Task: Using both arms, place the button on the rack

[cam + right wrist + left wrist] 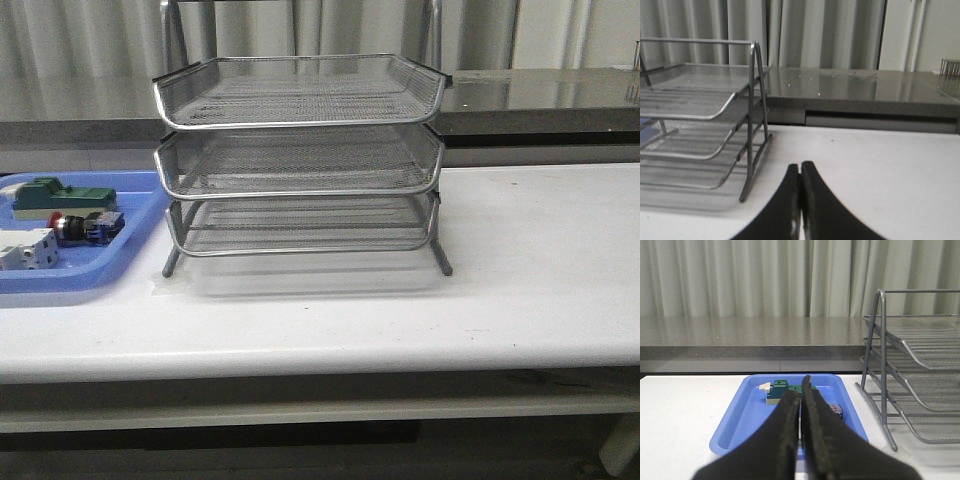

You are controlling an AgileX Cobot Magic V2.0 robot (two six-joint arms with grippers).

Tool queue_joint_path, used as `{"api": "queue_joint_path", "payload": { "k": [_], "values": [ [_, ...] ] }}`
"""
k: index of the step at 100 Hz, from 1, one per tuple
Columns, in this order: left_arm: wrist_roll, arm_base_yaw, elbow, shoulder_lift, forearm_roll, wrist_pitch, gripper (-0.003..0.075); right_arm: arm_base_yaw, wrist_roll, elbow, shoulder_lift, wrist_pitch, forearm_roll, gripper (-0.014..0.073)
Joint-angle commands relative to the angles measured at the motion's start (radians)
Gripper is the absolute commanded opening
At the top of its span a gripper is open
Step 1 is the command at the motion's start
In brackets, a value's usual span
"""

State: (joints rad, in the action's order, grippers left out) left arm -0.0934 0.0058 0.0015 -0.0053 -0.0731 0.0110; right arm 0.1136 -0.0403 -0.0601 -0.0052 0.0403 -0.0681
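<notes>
White table point(540, 280); no legible writing.

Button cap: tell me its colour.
Red. The button lies in the blue tray; the cap shows best in the front view.

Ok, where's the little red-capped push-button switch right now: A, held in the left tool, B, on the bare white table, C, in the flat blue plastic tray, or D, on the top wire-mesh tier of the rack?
C: the red-capped push-button switch lies in the flat blue plastic tray.
</notes>
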Motion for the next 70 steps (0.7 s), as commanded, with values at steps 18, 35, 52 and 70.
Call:
{"api": "queue_joint_path", "payload": {
  "k": [18, 35, 52, 70],
  "values": [
    [-0.008, -0.001, 0.047, -0.033, 0.006, 0.08, 0.0004, -0.006, 0.005, -0.314, 0.204, 0.218, 0.002, -0.0057],
    [-0.008, -0.001, 0.047, -0.033, 0.006, 0.08, 0.0004, -0.006, 0.005, -0.504, 0.361, 0.411, 0.015, -0.0057],
    [-0.008, -0.001, 0.047, -0.033, 0.006, 0.08, 0.0004, -0.006, 0.005, -0.661, 0.529, 0.605, 0.082, -0.0057],
    [-0.008, -0.001, 0.047, -0.033, 0.006, 0.08, 0.0004, -0.006, 0.005, -0.708, 0.66, 0.618, 0.136, -0.0057]
  ]
}}
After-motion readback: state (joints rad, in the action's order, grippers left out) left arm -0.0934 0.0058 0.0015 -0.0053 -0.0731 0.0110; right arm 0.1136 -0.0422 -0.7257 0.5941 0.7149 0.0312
